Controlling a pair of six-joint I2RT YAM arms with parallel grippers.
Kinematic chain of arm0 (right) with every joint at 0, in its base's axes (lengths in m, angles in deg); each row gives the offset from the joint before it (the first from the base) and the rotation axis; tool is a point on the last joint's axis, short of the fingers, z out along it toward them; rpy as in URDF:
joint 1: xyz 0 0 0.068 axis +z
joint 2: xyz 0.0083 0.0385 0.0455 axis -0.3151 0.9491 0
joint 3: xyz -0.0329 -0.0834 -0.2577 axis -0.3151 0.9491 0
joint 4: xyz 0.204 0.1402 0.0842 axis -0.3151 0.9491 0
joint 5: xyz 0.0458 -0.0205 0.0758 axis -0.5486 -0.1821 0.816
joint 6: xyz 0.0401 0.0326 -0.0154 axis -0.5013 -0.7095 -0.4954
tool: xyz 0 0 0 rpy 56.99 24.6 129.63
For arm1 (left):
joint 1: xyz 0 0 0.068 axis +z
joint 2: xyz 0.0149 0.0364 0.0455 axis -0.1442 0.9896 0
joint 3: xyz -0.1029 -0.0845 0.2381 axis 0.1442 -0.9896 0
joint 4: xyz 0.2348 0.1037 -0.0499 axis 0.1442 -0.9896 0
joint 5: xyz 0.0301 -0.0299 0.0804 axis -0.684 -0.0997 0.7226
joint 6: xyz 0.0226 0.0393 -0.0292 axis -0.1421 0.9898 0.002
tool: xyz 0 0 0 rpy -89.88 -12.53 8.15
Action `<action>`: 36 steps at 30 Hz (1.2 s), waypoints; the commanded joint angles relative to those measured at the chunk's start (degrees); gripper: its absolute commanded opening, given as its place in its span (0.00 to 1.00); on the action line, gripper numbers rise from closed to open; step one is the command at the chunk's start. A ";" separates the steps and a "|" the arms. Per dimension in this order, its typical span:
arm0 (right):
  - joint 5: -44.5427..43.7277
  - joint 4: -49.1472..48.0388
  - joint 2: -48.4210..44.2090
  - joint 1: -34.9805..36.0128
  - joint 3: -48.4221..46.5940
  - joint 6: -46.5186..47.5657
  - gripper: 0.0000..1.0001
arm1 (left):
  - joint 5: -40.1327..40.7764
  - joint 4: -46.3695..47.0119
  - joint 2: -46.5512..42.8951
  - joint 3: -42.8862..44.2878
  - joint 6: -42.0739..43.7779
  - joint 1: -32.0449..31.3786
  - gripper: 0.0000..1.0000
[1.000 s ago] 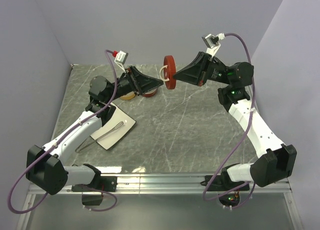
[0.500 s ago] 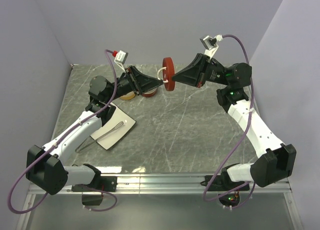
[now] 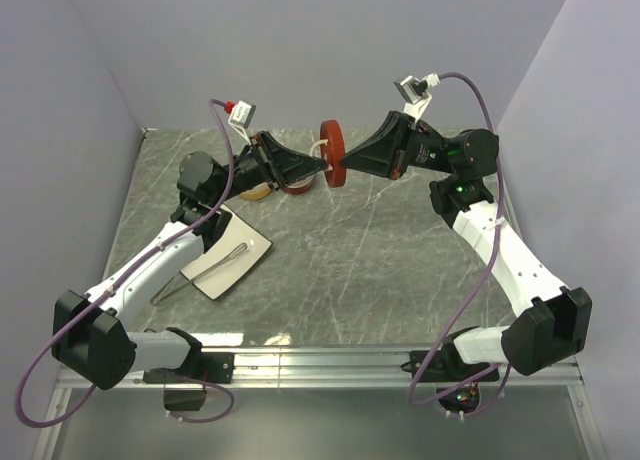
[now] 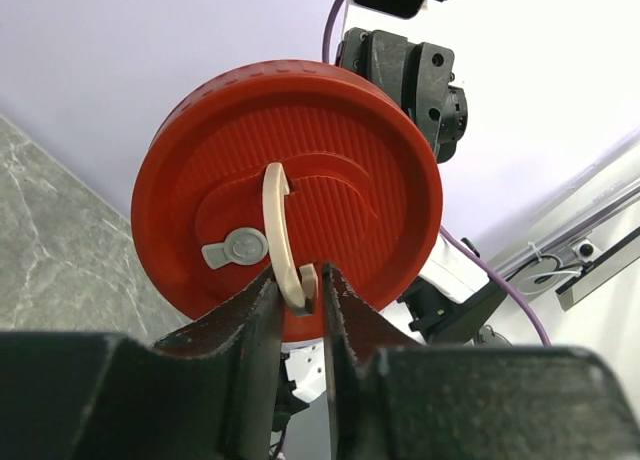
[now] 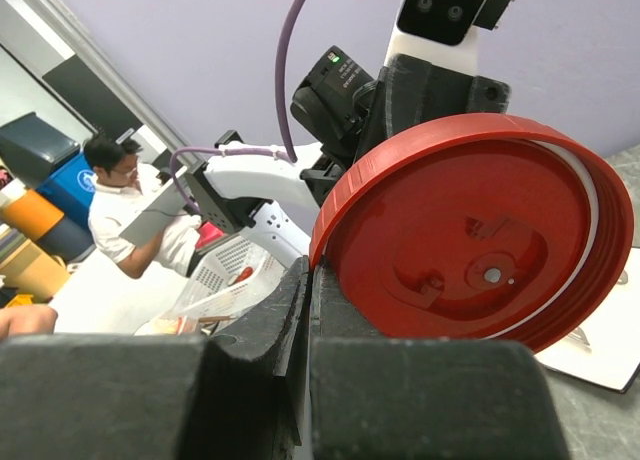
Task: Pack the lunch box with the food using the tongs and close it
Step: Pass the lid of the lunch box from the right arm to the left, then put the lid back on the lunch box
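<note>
The lunch box's dark red lid [image 3: 333,152] hangs upright in the air between both arms. My right gripper [image 3: 346,164] is shut on its rim [image 5: 335,230], with the inner face [image 5: 480,250] toward that camera. My left gripper [image 4: 300,282] has its jaws closed in on the cream loop handle [image 4: 279,230] on the lid's ribbed outer face [image 4: 330,140]. A cream tub [image 3: 254,191] and a dark red tub [image 3: 298,187] sit on the table, mostly hidden behind the left gripper [image 3: 318,161]. The tongs [image 3: 205,270] lie across the white plate [image 3: 240,232]. No food shows.
The grey marble table [image 3: 380,260] ends at purple walls at the back and sides. A metal rail [image 3: 330,358] with the arm bases runs along the near edge. The white plate's corner [image 5: 600,350] shows under the lid in the right wrist view.
The right gripper has carried the red lid a little to the left, toward the left gripper. The left jaws have narrowed around the cream handle.
</note>
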 commanded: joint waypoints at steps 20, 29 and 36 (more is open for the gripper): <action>-8.13 62.60 -1.42 -10.36 -12.59 46.46 0.87 | 16.26 -64.77 13.89 33.21 53.62 3.36 0.00; -23.43 87.27 0.17 -12.38 -19.28 68.36 0.92 | 30.69 -83.53 33.24 54.15 66.74 4.41 0.00; -24.75 88.86 -1.06 -12.39 -17.61 69.95 0.92 | 31.66 -86.25 46.43 64.96 69.63 6.96 0.01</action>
